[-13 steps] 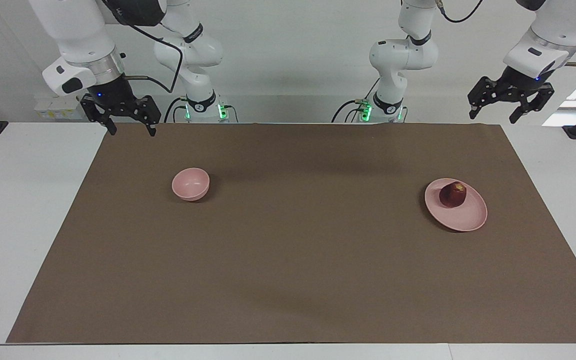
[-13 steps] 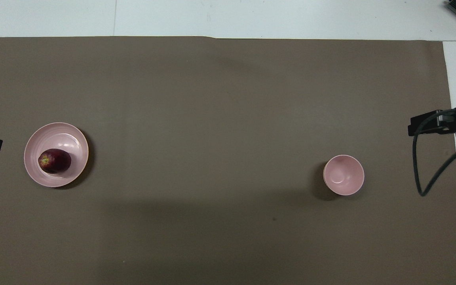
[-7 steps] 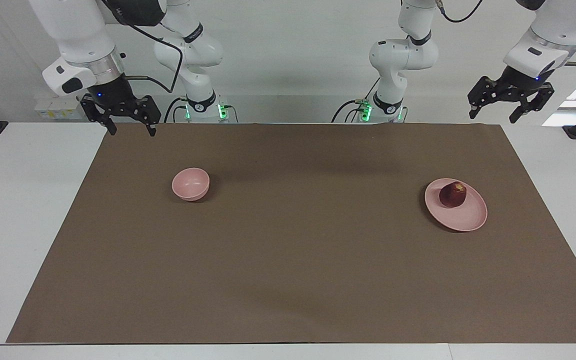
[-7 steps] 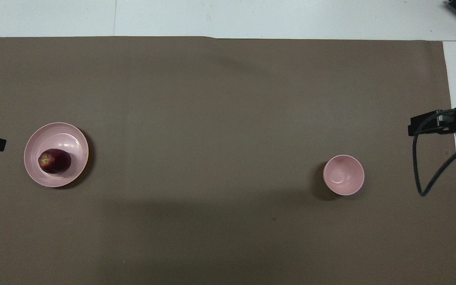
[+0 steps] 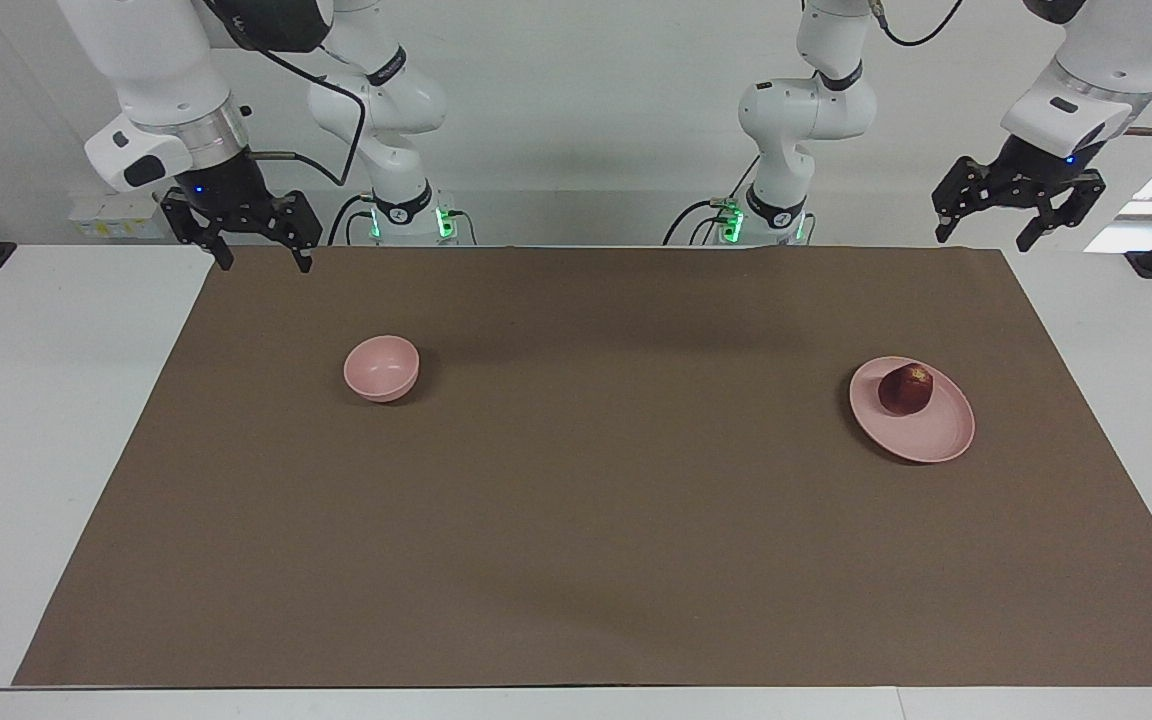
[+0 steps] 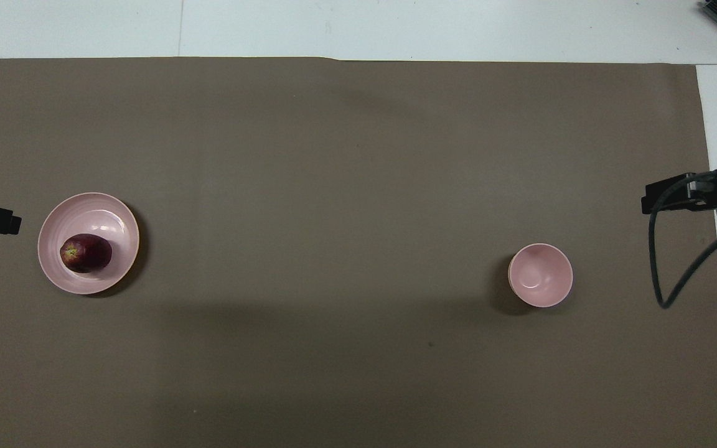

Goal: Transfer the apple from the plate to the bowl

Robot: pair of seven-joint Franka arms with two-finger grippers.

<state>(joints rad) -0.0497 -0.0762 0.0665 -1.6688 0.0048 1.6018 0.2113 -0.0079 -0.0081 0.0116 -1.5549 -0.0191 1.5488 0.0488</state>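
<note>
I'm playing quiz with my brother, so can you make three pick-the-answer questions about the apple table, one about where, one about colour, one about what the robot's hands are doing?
1. Where is the apple?
A. In the bowl
B. On the plate
C. On the brown mat

2. What colour is the bowl?
A. Pale pink
B. Green
C. Blue

3. What is the left tool doing?
A. Squeezing the apple
B. Resting in the bowl
C. Hanging open in the air, holding nothing

Answers:
1. B: the apple sits on the plate, toward the left arm's end of the table.
2. A: the bowl is pale pink like the plate, and has nothing in it.
3. C: the left tool is up in the air over the table's left end, about midway between front and back, with open fingers; the right tool is open too, waiting over the middle of the mat's right end.
</note>
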